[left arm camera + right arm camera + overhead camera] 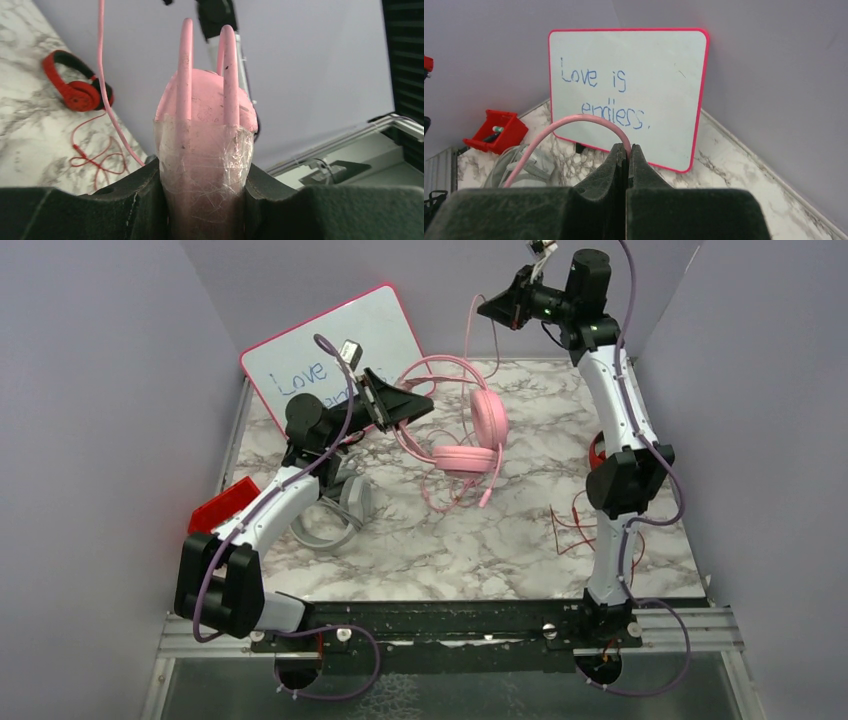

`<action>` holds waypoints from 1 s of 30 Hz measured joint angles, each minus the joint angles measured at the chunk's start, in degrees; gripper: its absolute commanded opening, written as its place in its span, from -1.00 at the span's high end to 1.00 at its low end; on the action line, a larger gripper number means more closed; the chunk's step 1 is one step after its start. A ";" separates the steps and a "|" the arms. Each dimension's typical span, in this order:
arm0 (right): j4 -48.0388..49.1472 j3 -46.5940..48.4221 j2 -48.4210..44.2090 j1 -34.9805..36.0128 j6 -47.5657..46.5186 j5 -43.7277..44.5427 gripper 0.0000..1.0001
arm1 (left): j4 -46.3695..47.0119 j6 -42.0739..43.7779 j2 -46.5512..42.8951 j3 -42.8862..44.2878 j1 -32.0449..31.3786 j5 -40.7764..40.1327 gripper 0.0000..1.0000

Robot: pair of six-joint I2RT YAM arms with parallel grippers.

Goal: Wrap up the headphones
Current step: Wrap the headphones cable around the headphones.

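Note:
The pink headphones (470, 435) hang tilted over the middle of the marble table. My left gripper (418, 405) is shut on their taped headband (202, 150), which fills the space between its jaws. My right gripper (492, 308) is raised high at the back, shut on the thin pink cable (574, 122) that arcs out of the fingertips (628, 148) and runs down to the headphones (470, 335). The grey headphones (335, 510) lie under my left arm. The red-and-black headphones (75, 90) lie at the right edge, mostly hidden behind my right arm in the top view, with their red cable (570, 525) loose on the table.
A pink-framed whiteboard (330, 350) with writing leans against the back wall at the left. A red bin (222, 505) sits at the table's left edge. Grey walls enclose the table on three sides.

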 measured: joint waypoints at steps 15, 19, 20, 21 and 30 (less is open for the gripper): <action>-14.49 -0.02 -13.90 0.22 -5.18 3.93 0.99 | -30.03 32.68 0.02 2.14 0.20 -12.70 0.81; -17.27 -0.02 -16.00 0.66 -5.11 3.91 0.99 | -32.54 38.23 0.02 3.61 0.39 -19.10 0.82; -17.97 -0.02 -16.22 0.87 -5.09 3.91 0.99 | -32.65 39.06 0.02 3.61 0.52 -20.13 0.82; -18.80 -0.02 -16.33 1.20 -5.03 3.91 0.99 | -32.76 39.78 0.02 3.61 0.79 -21.49 0.82; -27.34 -1.64 -16.39 7.43 -2.56 4.63 0.99 | -30.97 42.84 3.54 4.87 2.38 -31.69 0.83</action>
